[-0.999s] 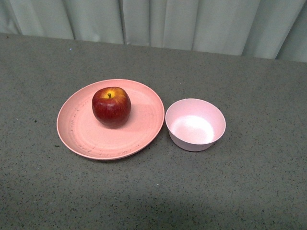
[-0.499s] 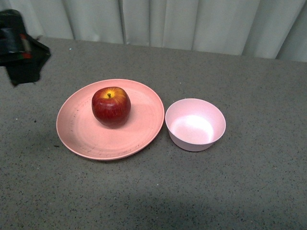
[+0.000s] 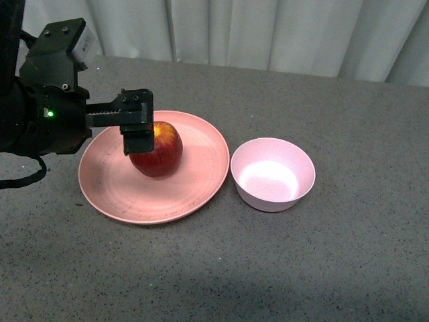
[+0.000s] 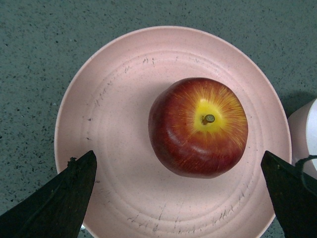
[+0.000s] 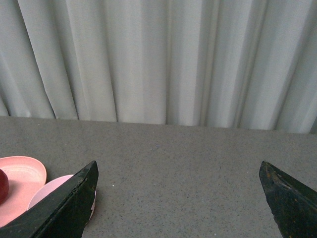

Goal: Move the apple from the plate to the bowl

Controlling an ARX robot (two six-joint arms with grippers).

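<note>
The dark-red apple [image 3: 163, 154] sits on the salmon-pink plate [image 3: 194, 184], left of the table's middle. The pale-pink bowl [image 3: 273, 176] stands empty just right of the plate. My left gripper [image 3: 141, 137] is open and hovers over the apple's left side, holding nothing. In the left wrist view the apple [image 4: 198, 126] lies on the plate [image 4: 114, 99] between and beyond the spread fingers [image 4: 59, 198], and the bowl's edge [image 4: 306, 134] shows beside the plate. My right gripper [image 5: 178, 166] is open and empty, apart from the plate [image 5: 22, 176] and bowl [image 5: 49, 191].
The table is a grey speckled surface [image 3: 335, 268]. A pale curtain [image 3: 268, 30] hangs behind its far edge. My left arm's black body [image 3: 40, 100] fills the far-left part of the front view.
My left arm has come in from the far left and now hangs over the apple on the plate. The apple, plate and bowl have not moved.
</note>
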